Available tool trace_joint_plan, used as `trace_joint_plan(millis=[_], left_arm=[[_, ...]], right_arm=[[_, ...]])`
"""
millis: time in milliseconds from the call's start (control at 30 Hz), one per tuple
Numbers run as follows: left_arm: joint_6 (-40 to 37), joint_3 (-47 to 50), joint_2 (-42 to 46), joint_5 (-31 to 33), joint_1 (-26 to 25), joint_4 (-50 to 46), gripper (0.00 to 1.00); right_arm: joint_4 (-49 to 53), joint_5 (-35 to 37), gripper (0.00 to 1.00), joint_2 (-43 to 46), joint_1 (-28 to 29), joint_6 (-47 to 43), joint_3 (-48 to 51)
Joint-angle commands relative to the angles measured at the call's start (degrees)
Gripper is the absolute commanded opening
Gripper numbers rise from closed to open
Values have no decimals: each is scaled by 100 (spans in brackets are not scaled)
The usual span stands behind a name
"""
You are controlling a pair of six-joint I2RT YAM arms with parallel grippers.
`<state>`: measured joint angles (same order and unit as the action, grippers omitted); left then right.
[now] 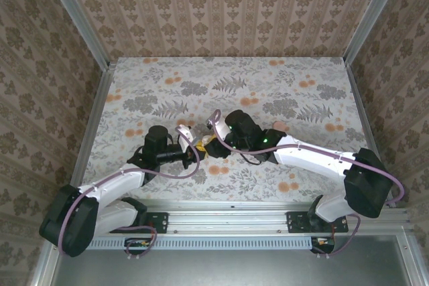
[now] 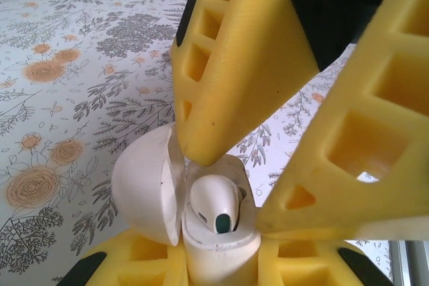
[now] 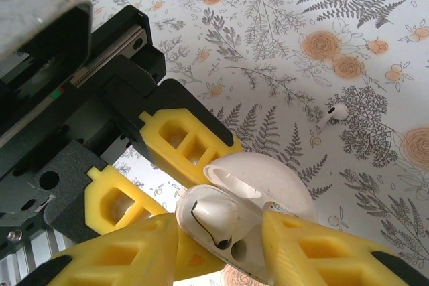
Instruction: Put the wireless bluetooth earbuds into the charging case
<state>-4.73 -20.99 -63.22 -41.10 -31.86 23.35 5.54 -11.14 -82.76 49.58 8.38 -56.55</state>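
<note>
Open case clamped, one bud in: left gripper (image 2: 218, 262) is closed on the glossy white plastic clamshell charging case (image 2: 144, 192), lower centre of the left wrist view; right gripper (image 2: 234, 189) jaws stand narrowly parted around the seated white earbud (image 2: 213, 199).
The second small white earbud (image 3: 333, 113) lies loose on the floral tabletop (image 3: 375, 5), right of centre in the right wrist view. Likely light, hard and slick; pinch across the bulb.

left arm (image 1: 114, 184): white shells, black joints, lower left | right arm (image 1: 315, 155): same, lower right, green light (image 1: 266, 140) at wrist | cables (image 1: 198, 164): purple, looped along both arms | fingers (image 2: 241, 51): yellow wedges, square and triangular cut-outs, black backing plates
</note>
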Motion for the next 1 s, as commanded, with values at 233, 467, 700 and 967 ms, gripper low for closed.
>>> trace_joint_plan(millis=[233,467,700,967], left_arm=[[16,59,161,5,-14,55,15],[25,61,179,14,-14,81,15],[130,111,298,225,-14,75,15],[500,54,492,868,179,-266,14]], right_arm=[[-121,-143,45,1068,-89,703,149],[-109,-187,45,1394,-232,1199,502],[279,-150,44,1220,-318,1435,391],[1337,-342,43,555,-434,1229,-469]])
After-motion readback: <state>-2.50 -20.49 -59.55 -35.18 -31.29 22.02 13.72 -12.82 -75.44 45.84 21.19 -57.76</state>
